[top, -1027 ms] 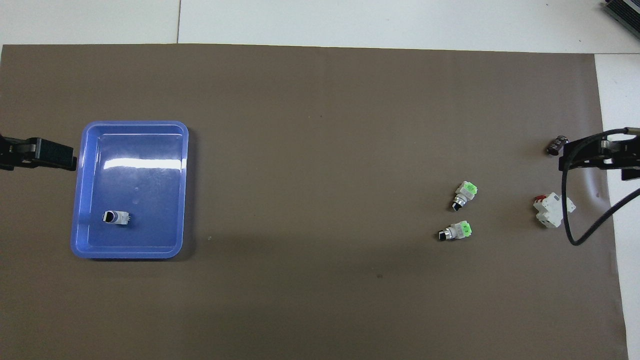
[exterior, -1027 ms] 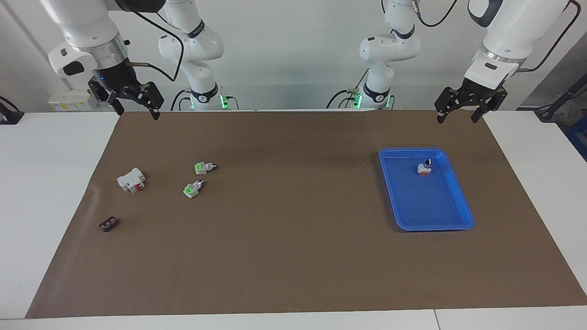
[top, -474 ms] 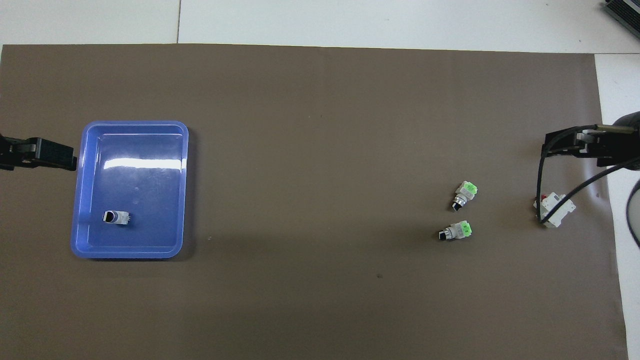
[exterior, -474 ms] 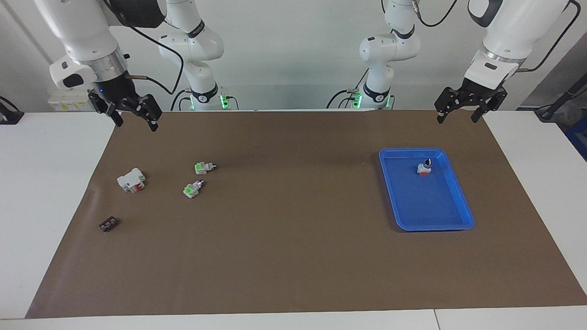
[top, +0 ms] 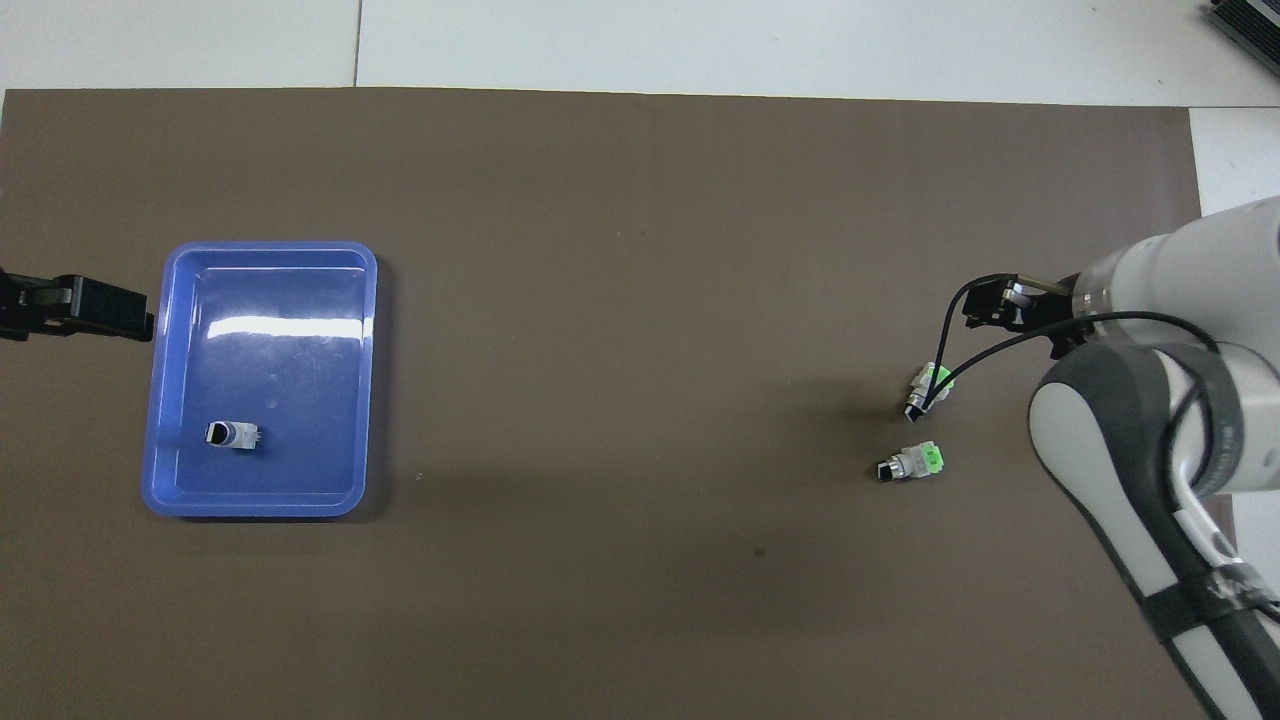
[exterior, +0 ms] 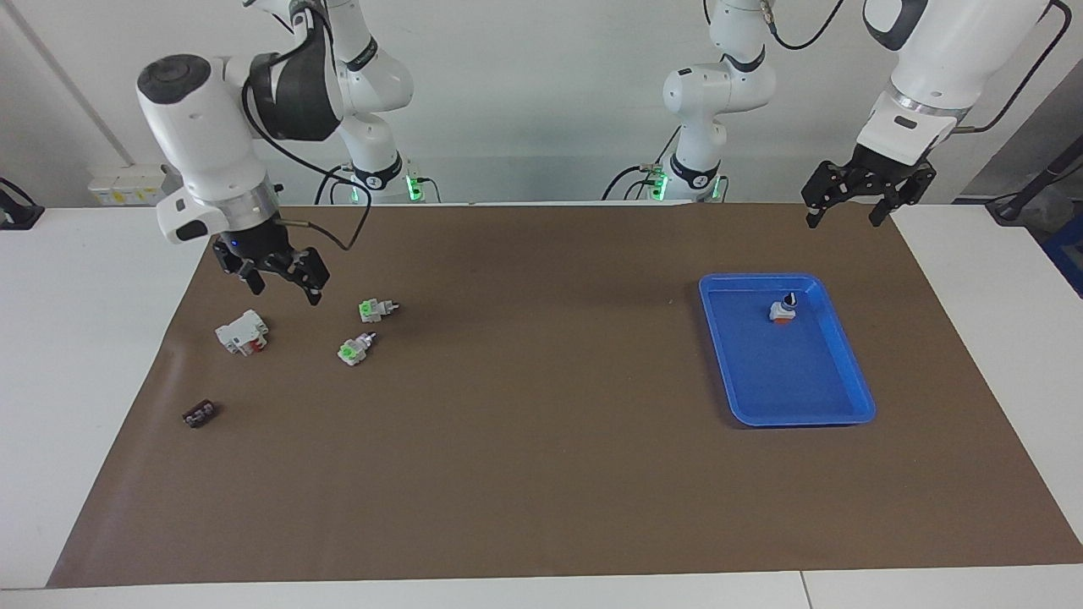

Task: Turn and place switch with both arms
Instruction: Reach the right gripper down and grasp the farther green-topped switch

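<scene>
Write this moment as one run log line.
right gripper: open, above mat beside switch | left gripper: open, waiting | switch: on mat, untouched

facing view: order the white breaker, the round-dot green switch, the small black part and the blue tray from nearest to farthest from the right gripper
Measured from the right gripper, which is open above the mat:
1. White breaker, just below it toward the right arm's end.
2. Round-dot green switch, toward the table's middle; close to the breaker's distance, slightly more.
3. Small black part, farthest from the robots.
4. Blue tray, at the left arm's end.
</scene>
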